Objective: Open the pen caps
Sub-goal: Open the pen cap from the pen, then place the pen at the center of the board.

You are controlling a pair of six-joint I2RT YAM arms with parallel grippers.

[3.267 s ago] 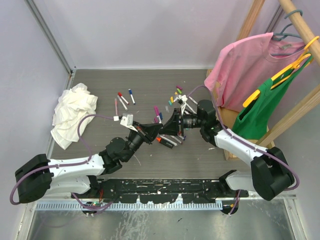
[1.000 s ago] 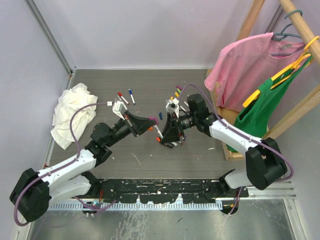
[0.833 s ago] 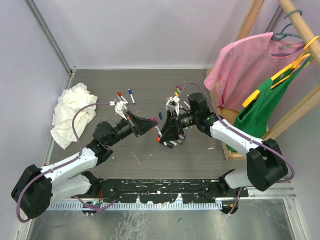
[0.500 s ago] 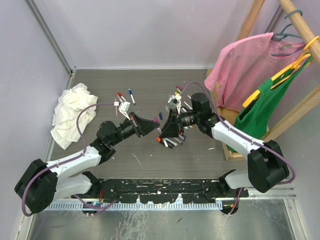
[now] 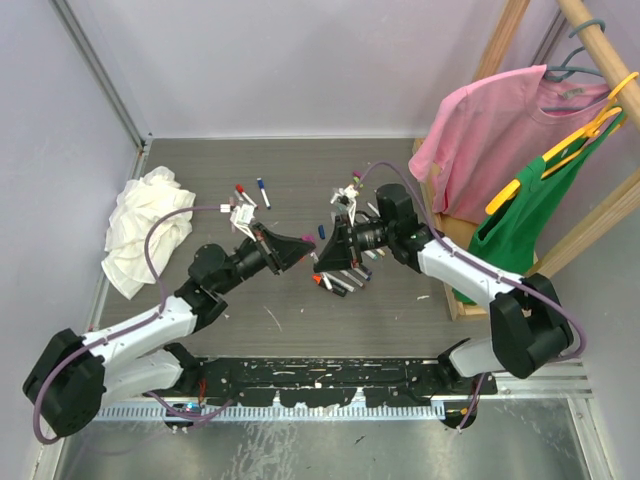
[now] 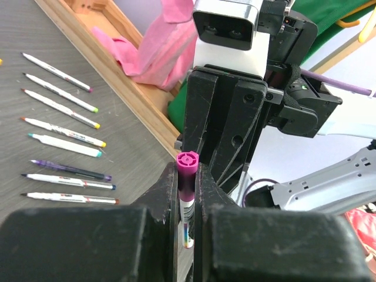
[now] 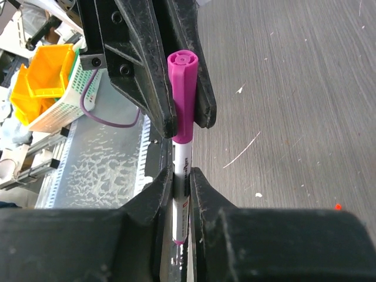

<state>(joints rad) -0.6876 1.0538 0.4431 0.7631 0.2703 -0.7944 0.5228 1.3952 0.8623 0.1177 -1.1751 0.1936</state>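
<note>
1. The magenta cap [image 7: 182, 97] is seated on its white barrel [image 7: 181, 158]. The pen stands roughly upright in the air at the centre of the overhead view, above the grey worktop [image 5: 330, 320].
2. The left pincer [image 6: 187, 182] is clamped on the magenta cap. In its own view the cap's round top pokes up between the two black fingers. In the right wrist view those fingers flank the cap in the upper middle of the frame.
3. The right pincer [image 7: 180, 176] is clamped on the white barrel just below the cap, its fingers pressed to either side at lower centre of its own view.
4. In the overhead view the two pincers meet nose to nose. The left arm reaches in from the lower left and the right arm from the right.
5. A row of pens [image 6: 64, 145] with coloured ends lies on the worktop at the upper left of the left wrist view.
6. In the overhead view a red-capped pen [image 5: 243, 194] and a blue-capped pen [image 5: 263, 191] lie left of upper centre.
7. A white rag [image 5: 145, 225] is bunched at the left edge. A pink shirt [image 5: 490, 130] and a green garment [image 5: 530, 220] hang at the right.
</note>
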